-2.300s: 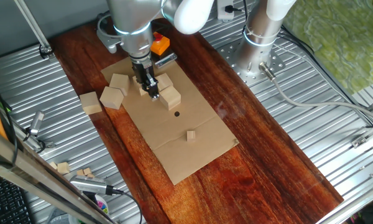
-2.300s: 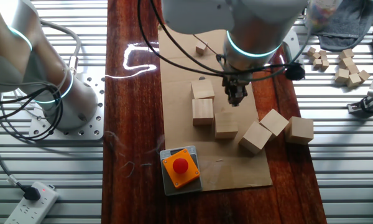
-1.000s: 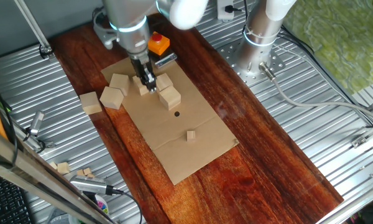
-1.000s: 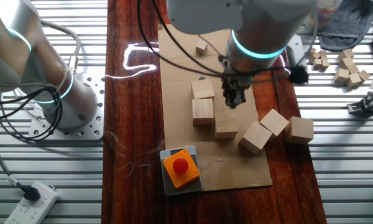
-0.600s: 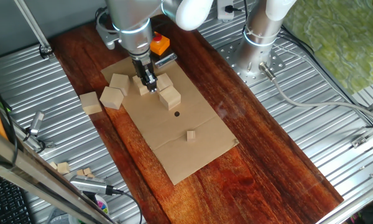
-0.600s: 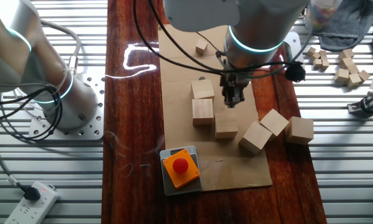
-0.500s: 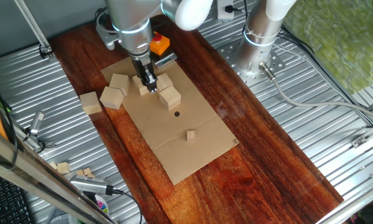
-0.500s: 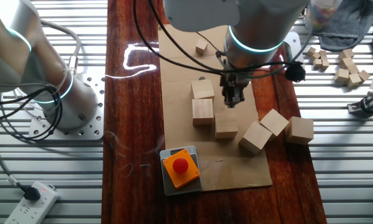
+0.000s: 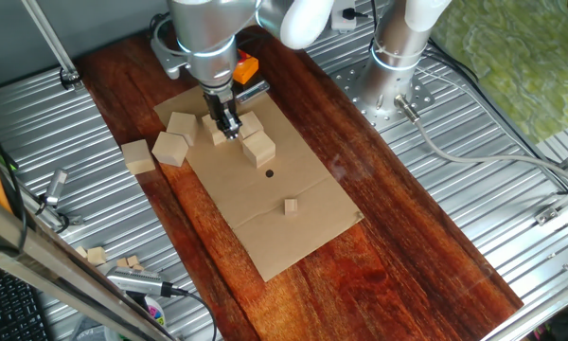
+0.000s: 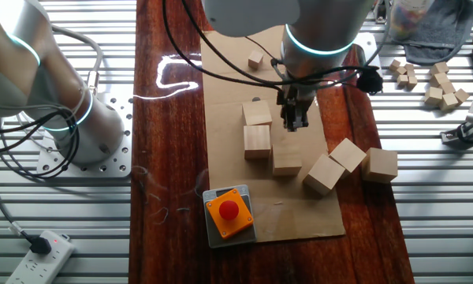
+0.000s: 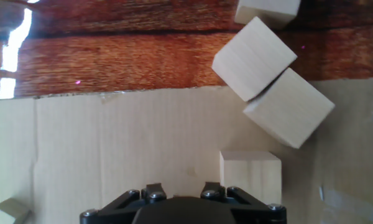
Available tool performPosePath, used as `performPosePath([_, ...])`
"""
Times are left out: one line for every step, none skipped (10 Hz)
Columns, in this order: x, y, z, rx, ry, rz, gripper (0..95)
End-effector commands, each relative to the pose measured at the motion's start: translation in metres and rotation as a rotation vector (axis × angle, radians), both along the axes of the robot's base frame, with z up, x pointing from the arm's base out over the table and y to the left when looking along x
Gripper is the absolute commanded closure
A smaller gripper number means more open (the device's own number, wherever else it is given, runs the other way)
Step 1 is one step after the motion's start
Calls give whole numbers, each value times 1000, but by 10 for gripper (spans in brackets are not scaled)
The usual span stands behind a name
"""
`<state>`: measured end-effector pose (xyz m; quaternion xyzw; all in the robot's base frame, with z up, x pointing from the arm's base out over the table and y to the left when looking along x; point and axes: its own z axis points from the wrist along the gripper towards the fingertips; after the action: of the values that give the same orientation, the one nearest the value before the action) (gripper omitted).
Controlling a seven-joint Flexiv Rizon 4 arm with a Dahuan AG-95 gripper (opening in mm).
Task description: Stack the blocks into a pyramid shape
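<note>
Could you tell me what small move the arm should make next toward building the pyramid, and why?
Probably shift sideways over the nearest loose block and descend onto it. The pincer hangs above bare cardboard with nothing between its fingers. All six blocks lie flat on one level in the other fixed view, three of them touching in an uneven line, so nothing is stacked yet.

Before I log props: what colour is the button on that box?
Red, on the orange box; clearest in the other fixed view.

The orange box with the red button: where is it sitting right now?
In the other fixed view, the orange box sits at the cardboard sheet's near left corner, just below the row of wooden blocks.
</note>
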<state>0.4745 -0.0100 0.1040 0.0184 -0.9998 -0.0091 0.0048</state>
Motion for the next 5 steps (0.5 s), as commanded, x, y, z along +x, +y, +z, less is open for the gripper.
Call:
performPosePath([0, 0, -1, 5, 2, 0, 760])
performPosePath([0, 0, -1, 2, -1, 5, 760])
performPosePath([0, 0, -1, 0, -2, 6, 760])
performPosePath([0, 0, -1, 1, -5, 13, 570])
performPosePath([0, 0, -1, 1, -10, 24, 570])
